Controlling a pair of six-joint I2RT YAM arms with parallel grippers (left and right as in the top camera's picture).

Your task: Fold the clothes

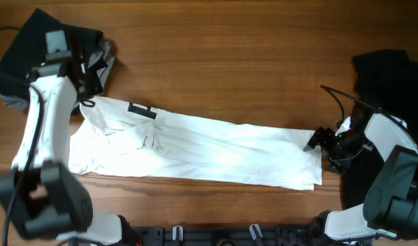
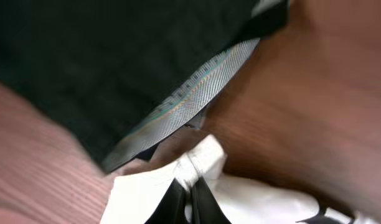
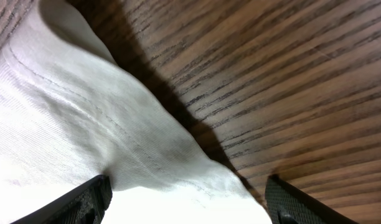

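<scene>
Left claw (image 2: 190, 190) pinches a corner of the white T-shirt (image 1: 195, 147); right claw (image 3: 187, 199) stands open astride its opposite end.

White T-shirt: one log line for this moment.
left gripper shut on white T-shirt edge | right gripper open over opposite end | shirt in long strip

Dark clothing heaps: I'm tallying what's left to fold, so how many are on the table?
2. A black fabric heap with a grey band lies at the far-left corner. A plain black fabric heap lies at the right edge. Each may hide several garments.
</scene>
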